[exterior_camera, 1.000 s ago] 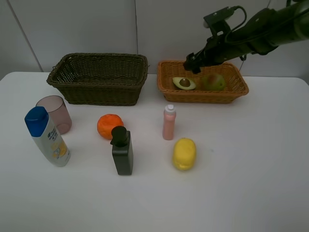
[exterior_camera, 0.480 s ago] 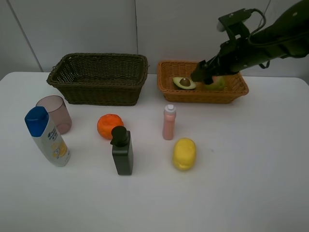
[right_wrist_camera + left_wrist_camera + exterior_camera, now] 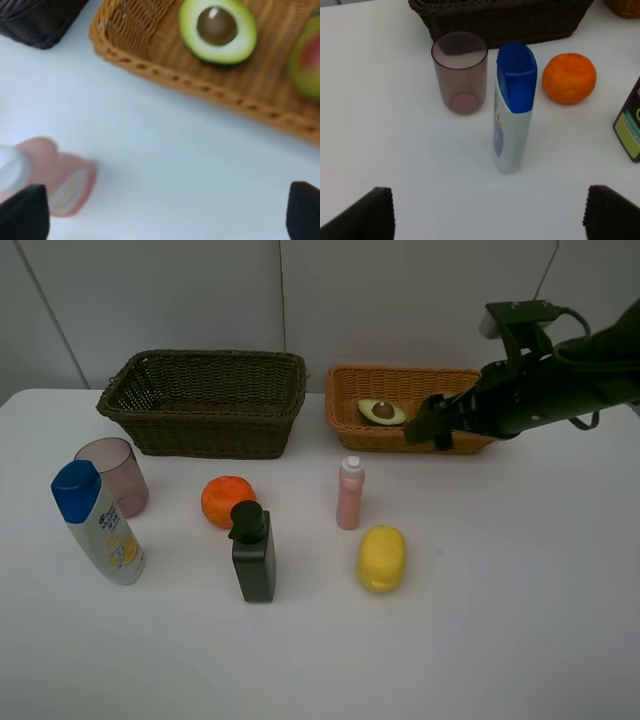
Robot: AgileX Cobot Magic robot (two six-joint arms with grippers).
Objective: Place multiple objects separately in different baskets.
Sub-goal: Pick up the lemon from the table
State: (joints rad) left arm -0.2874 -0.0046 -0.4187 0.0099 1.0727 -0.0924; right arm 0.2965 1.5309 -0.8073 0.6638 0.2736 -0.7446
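The halved avocado (image 3: 381,411) lies cut face up, pit showing, in the light orange-tan basket (image 3: 380,440). Its long axis runs along the basket's length, and the green-red pear (image 3: 306,60) sits beside it. The right gripper (image 3: 430,430) hovers at the basket's front rim, jaws spread wide and empty. The left gripper (image 3: 487,220), equally wide, hangs short of the upright white blue-capped bottle (image 3: 514,107) and mauve cup (image 3: 460,70).

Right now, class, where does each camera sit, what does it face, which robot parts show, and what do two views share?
High: mounted high, looking down at dark basket, tan basket; right arm shows.
Left wrist: on left arm, facing cup, orange; left pincer shows.
Right wrist: on right arm, facing avocado; right pincer shows.
Shared: high and right wrist both show avocado.
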